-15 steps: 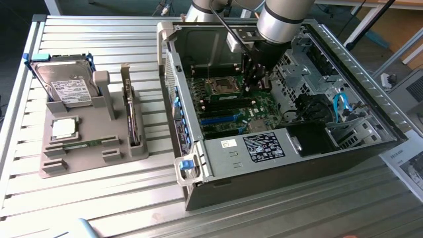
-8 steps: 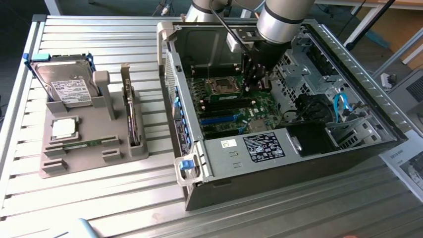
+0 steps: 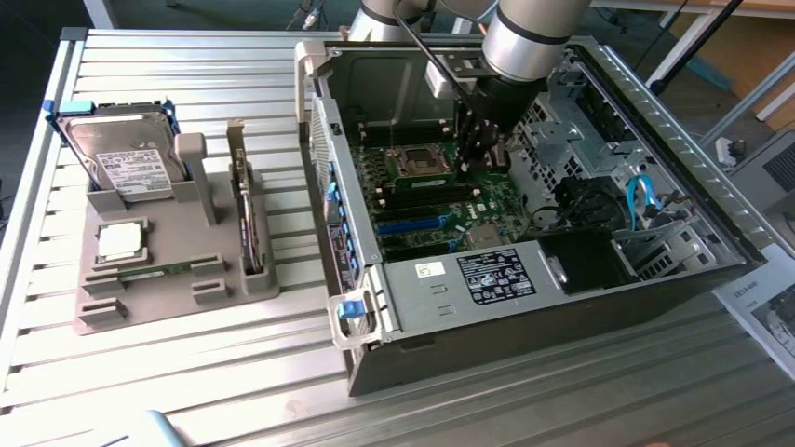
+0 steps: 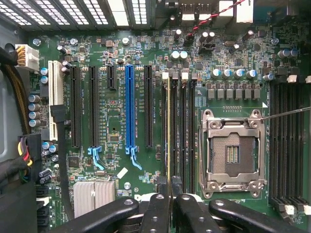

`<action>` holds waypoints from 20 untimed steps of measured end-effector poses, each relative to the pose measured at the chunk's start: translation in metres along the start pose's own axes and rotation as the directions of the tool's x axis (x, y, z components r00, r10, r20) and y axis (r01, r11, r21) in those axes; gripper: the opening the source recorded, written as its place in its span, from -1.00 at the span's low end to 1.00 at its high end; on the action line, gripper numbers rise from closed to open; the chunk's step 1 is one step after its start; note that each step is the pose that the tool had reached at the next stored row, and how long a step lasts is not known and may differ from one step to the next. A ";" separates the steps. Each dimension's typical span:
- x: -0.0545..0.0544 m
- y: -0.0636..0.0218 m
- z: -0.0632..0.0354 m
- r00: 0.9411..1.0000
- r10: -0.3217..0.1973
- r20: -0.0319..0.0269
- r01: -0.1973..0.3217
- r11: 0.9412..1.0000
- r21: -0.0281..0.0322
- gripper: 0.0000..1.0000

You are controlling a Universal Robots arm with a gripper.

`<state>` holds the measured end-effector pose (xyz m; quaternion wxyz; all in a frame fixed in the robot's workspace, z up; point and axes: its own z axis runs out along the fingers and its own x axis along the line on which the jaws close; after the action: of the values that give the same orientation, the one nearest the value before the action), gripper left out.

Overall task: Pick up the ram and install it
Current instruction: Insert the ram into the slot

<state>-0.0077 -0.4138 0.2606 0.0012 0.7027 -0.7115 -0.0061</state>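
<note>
Green ram (image 4: 168, 131) edge-on along a memory slot (image 4: 165, 75), near end hidden inside the claw (image 4: 170, 196), claw clamped tight on it.

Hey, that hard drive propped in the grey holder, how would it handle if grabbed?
The hard drive looks like a solid metal block, so probably stiff and heavy for its size. Its smooth labelled face may be slippery. It leans in the grey holder, so a push could tip it.

Shows bright, even light in the exterior view, with pale glare along the slatted tabletop (image 3: 186, 372). Leaves only mild shadow inside the open computer case (image 3: 423, 298). Lights the motherboard (image 4: 116, 160) evenly in the wrist view; burns vent slots (image 4: 97, 9) out white.
</note>
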 end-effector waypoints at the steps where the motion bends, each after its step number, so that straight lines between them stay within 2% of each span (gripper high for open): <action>1: 0.000 0.0000 0.0000 1.000 0.000 0.000 0.000 1.000 0.000 -0.76; 8: 0.000 0.0000 0.0030 1.000 0.000 0.000 0.000 1.000 0.000 -0.76; 20: 0.000 0.0013 0.0165 1.000 0.001 0.000 -0.001 1.000 0.000 -0.76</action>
<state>-0.0091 -0.4135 0.2440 0.0014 0.7023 -0.7119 -0.0060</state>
